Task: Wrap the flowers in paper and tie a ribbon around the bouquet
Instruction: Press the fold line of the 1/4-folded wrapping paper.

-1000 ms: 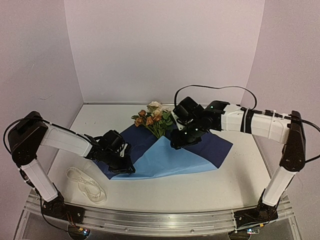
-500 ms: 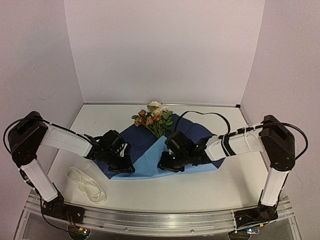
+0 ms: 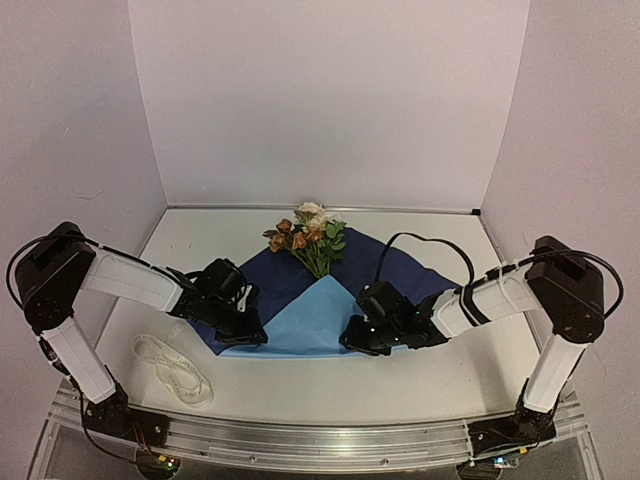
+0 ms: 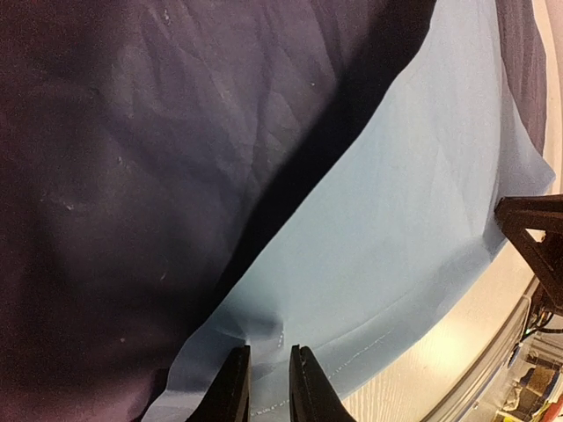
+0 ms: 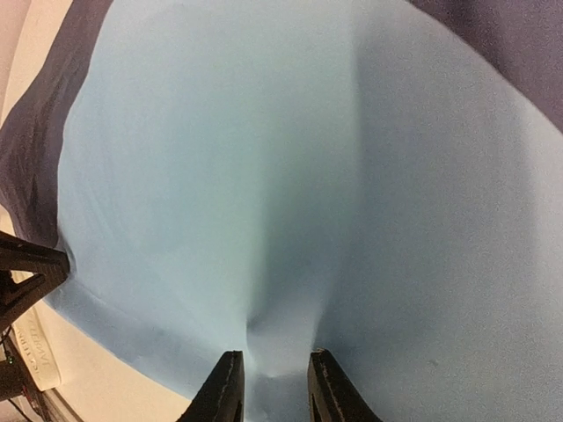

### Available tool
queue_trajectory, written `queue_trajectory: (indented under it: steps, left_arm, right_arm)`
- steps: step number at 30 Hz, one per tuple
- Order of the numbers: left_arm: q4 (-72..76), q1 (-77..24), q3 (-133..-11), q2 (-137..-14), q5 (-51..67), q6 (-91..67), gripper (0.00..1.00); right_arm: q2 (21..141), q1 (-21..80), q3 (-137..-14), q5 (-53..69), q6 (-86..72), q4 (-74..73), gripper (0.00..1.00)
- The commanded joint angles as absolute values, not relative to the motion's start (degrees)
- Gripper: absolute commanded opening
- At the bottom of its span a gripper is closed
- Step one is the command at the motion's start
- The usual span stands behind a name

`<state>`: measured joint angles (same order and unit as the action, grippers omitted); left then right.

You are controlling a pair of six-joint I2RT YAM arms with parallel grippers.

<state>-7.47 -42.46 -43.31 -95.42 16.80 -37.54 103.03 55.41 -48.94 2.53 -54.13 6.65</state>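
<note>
Two claws are down, your left gripper (image 4: 266,387) and right gripper (image 5: 273,391) each pressing on the near edge of the paper (image 3: 310,315), with the flowers (image 3: 310,235) at its far corner, so you're mid-wrap, and next, I'd judge, you slide the right one rightward along the near edge to flatten the fold while the left stays down, the ribbon (image 3: 170,365) waiting near left.

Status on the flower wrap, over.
Left gripper and right gripper both pressing on near edge of thin blue paper sheet. Cream-and-rust flower bunch at far corner. Cream fabric ribbon lying left, off sheet.
</note>
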Motion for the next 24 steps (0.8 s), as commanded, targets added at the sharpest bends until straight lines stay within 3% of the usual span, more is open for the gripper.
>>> queue_trajectory:
  steps: [1, 18, 24]
  left_arm:
    - [-12.91, -41.23, -40.75, -96.08, 13.36, -37.14, 0.17]
    - [-13.24, -40.67, -40.13, -93.92, 13.07, -36.38, 0.17]
    - [-18.59, -45.22, -50.16, -90.97, 7.22, -32.58, 0.35]
  right_arm:
    - [97.90, 54.32, -44.74, 0.80, -52.72, 7.39, 0.26]
    - [88.03, 48.18, -23.39, -4.92, -53.90, 13.00, 0.27]
    - [88.58, 48.22, -22.60, -4.36, -55.45, 13.35, 0.26]
